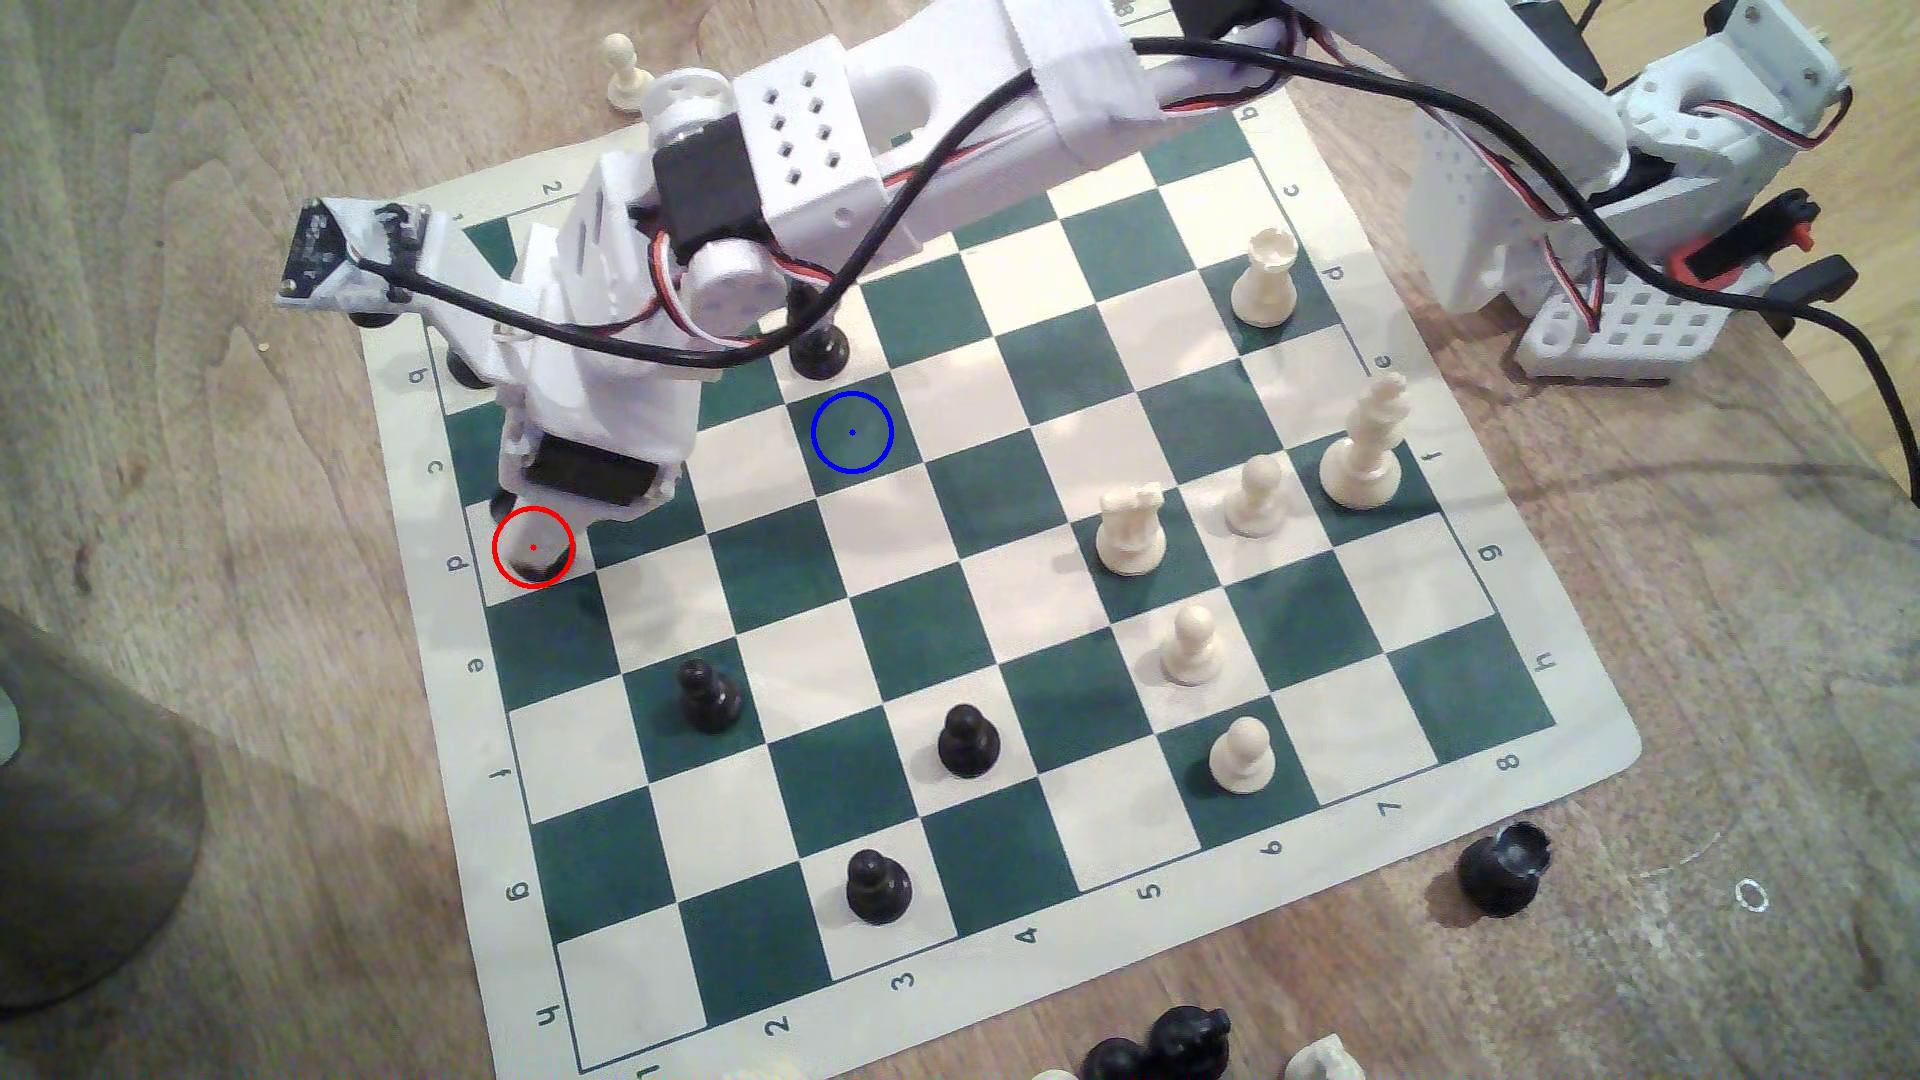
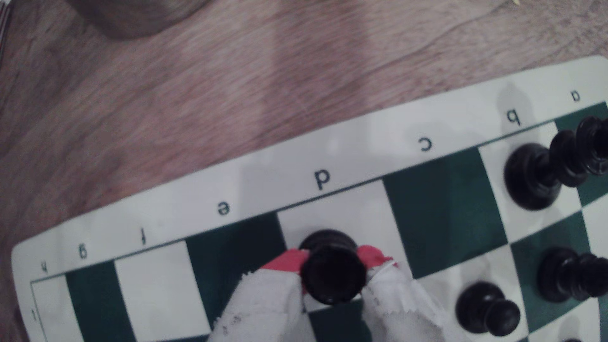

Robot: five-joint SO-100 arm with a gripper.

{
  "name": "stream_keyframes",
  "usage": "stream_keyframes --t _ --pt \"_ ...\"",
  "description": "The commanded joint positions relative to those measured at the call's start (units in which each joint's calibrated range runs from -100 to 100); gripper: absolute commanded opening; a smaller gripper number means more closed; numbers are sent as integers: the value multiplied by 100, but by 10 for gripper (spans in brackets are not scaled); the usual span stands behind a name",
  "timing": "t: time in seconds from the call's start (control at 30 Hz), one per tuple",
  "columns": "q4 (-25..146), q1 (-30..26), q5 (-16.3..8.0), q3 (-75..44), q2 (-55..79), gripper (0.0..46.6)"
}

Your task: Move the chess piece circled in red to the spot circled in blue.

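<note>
The black rook-like piece [image 2: 332, 279] stands on a white edge square by the letter d, and the wrist view looks down on its broad flat top. My gripper [image 2: 331, 263] has its red-tipped, white-taped fingers [image 2: 286, 263] pressed against both sides of the piece. In the exterior view the gripper [image 1: 535, 540] comes down over the red ring, and just a dark sliver of the rook [image 1: 536, 569] shows beneath it. The blue-ringed dark green square [image 1: 852, 432] lies bare, to the right of the gripper and further back in the exterior view.
A black pawn [image 1: 819, 348] stands just behind the blue ring. More black pieces [image 2: 533, 177] crowd the squares near the b and a letters. Black pawns [image 1: 710, 698] [image 1: 967, 739] sit nearer the front, white pieces [image 1: 1130, 530] on the exterior view's right. The arm's cable [image 1: 727, 353] hangs low.
</note>
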Motion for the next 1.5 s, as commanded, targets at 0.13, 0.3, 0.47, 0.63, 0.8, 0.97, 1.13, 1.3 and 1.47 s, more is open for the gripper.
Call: stream_keyframes --t 0.13,0.3,0.47,0.63,0.8,0.97,1.13,1.3,1.47 --pt "-89 -38 -68 -320 -246 2" --pt "-114 -54 -107 -320 -348 2" --pt "-147 -38 -200 -374 -628 2" --pt "42 -30 -210 -383 -1282 2" --pt "558 -46 -190 124 -2343 3" --pt "705 -100 -103 1448 -3599 3" --pt "713 -163 -15 2482 -4440 3" --pt "664 -194 10 3234 -4932 3" --pt "541 -233 39 3905 -5322 3"
